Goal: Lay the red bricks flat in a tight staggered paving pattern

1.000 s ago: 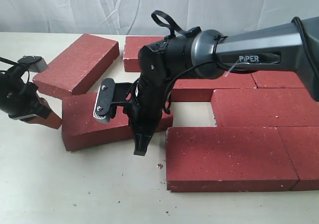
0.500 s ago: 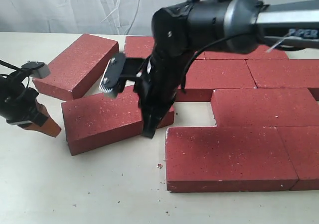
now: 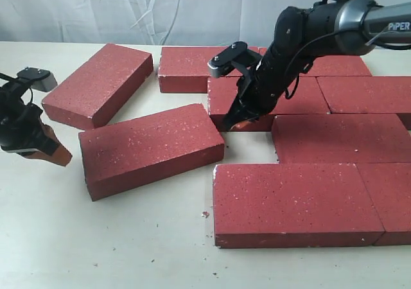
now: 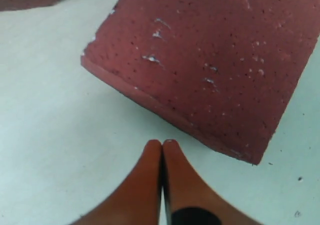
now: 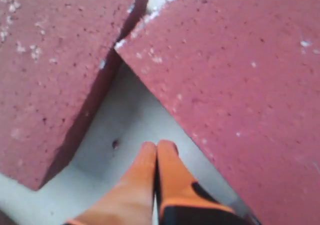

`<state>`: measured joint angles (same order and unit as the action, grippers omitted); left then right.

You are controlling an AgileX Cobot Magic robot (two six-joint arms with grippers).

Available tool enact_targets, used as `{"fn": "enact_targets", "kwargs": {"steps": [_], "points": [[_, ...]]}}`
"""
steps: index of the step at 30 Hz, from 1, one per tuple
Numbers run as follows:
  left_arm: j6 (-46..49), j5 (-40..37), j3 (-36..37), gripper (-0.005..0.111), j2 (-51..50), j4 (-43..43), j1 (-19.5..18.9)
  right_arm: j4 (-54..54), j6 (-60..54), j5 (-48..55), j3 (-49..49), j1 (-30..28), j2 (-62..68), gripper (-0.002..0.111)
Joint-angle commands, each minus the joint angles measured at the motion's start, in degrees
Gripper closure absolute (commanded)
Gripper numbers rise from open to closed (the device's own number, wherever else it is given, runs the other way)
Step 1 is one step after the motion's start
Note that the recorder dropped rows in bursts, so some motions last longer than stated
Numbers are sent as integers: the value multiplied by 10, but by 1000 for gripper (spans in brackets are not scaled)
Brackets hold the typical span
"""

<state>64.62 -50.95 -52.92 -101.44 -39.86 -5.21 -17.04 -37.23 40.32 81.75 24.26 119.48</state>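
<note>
Overview, ext. view: red bricks lie flat on a pale surface, w/ a white cloth backdrop behind. Each is a thick, dark red rectangular block, rough-faced and flecked w/ small white specks. A few red crumbs lie on the surface by the front row's left corner.

Right half: bricks are packed side by side in offset rows, joints staggered, most faces touching. A bare pocket of surface shows at the left end, btw. the middle and front rows.

Left half: two bricks sit apart from the pack. The loose brick lies skewed, its right end just beside the front row's corner but not flush. The angled brick lies further back and left, turned diagonally, one corner near the back-row brick.

Left hand: orange fingers are pressed together w/ nothing btw. them, tip low and just left of the loose brick. The left wrist view shows the tips near that brick's edge, not touching.

Right hand: the black arm reaches in from the right. Its fingers are together and empty, tip pointing down at the left end of the middle row. In the right wrist view the closed tips are over bare surface btw. two brick corners.
</note>
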Motion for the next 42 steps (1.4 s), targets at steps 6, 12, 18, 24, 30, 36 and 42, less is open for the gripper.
{"fn": "enact_targets", "kwargs": {"steps": [6, 12, 18, 24, 30, 36, 42], "points": [[-1, 27, 5, 107, -12, -30, 1, 7, -44, -66, 0, 4, 20, 109], [-1, 35, 5, 107, -44, -33, 1, -47, -49, -65, 0, 8, 20, 109], [-1, 34, 1, 107, -44, -43, 1, -51, -67, 0, 12, 29, 20, 109], [0, 34, 1, 107, -44, -44, 1, -56, -67, 78, 40, 38, 20, 109], [9, 46, 1, 107, -44, -52, 1, -63, -70, 120, 40, 38, 17, 109], [9, 65, -3, 107, -44, -57, 1, -81, -83, 146, 40, 38, 9, 109], [18, 79, -3, 107, -44, -76, 1, -89, -87, 150, 40, 38, 8, 109]]}}
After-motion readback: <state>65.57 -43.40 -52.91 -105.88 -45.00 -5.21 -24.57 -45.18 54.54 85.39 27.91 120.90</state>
